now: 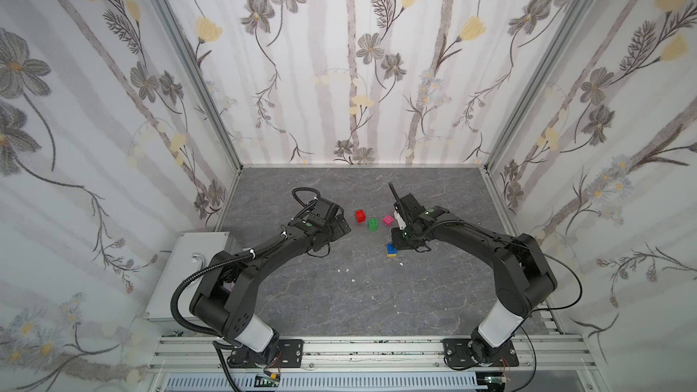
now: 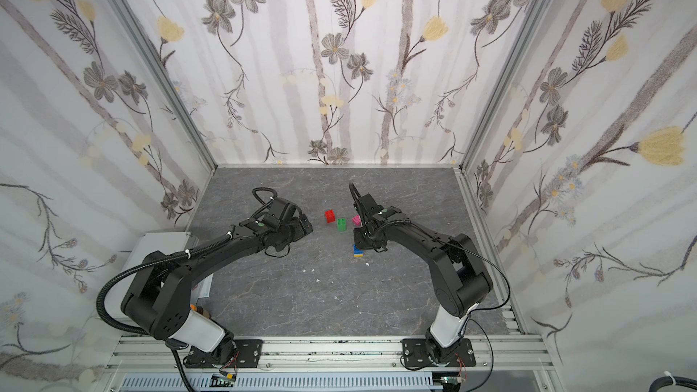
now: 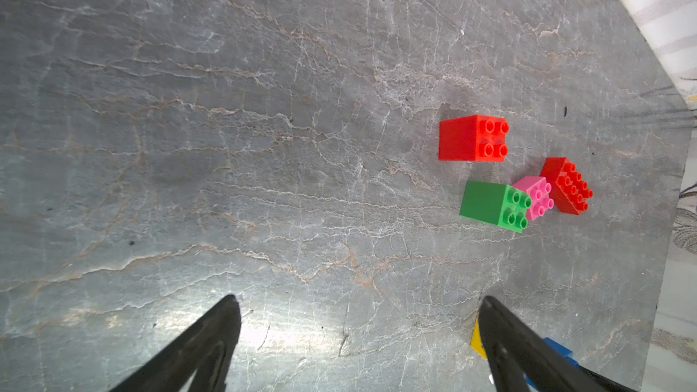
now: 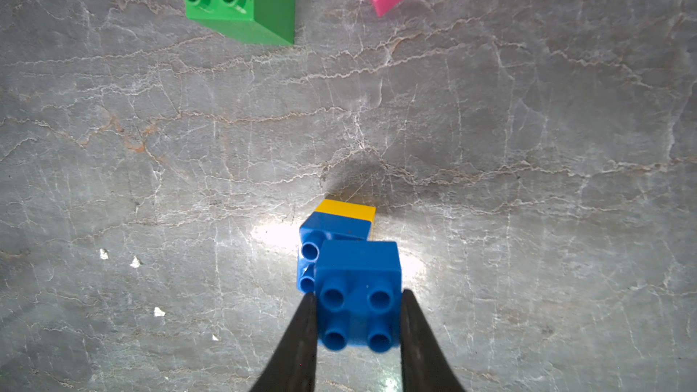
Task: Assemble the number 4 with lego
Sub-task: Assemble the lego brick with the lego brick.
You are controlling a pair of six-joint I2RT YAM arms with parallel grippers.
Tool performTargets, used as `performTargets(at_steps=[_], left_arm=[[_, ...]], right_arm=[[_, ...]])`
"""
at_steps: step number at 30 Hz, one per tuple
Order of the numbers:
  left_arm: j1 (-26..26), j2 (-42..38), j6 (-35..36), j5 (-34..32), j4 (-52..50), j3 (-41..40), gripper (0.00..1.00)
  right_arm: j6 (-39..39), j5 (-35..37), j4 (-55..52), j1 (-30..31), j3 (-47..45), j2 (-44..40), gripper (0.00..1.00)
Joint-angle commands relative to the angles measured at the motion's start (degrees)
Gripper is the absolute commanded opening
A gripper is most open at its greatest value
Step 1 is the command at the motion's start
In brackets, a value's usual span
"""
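My right gripper (image 4: 358, 294) is shut on a blue brick (image 4: 358, 269), studs facing the camera. Just beyond it a second blue brick (image 4: 332, 231) sits on a yellow brick (image 4: 347, 208); the held brick overlaps it, and I cannot tell whether they touch. Both top views show this stack (image 1: 391, 250) (image 2: 357, 251) beside the right wrist. A red brick (image 1: 361, 216), a green brick (image 1: 373, 224) and a pink brick (image 1: 387, 219) lie loose behind it. A longer red brick (image 3: 565, 186) lies past the pink one (image 3: 535, 197). My left gripper (image 3: 358, 303) is open over bare table.
The grey marbled table (image 1: 339, 303) is walled by flowered panels on three sides. A grey metal box (image 1: 196, 258) stands at the left edge. Small white specks (image 1: 352, 280) lie near the middle. An aluminium rail (image 1: 377, 348) runs along the front.
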Motion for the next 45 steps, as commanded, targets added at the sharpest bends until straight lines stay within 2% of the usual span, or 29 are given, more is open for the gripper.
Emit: performTargets(at_steps=[1,9,22,30,45], left_arm=[[0.07,0.17,-0.41,-0.58,-0.36,-0.36,1.0],[0.22,0.52,-0.15,-0.35,-0.28,-0.41,1.0],[0.31,0.87,-0.24,-0.02,0.11,-1.12,1.0],[0.27,1.4,-0.22,0.36,0.32,-1.43,1.0],[0.92,3.21,0.2,2.62,0.86,-0.95,1.0]], right_arm=[[2.53,2.7,-0.52,0.35,-1.07,0.55,0.0],[2.17,4.28,-2.08,1.53,-1.19,2.29,0.0],[-0.94,5.47,-11.33,2.28,1.38,8.83,0.0],[-0.73,3.89,-15.28,3.07,3.55,12.46,0.0],[-0.37,-0.65,-15.99,3.38,4.13,17.98,0.0]])
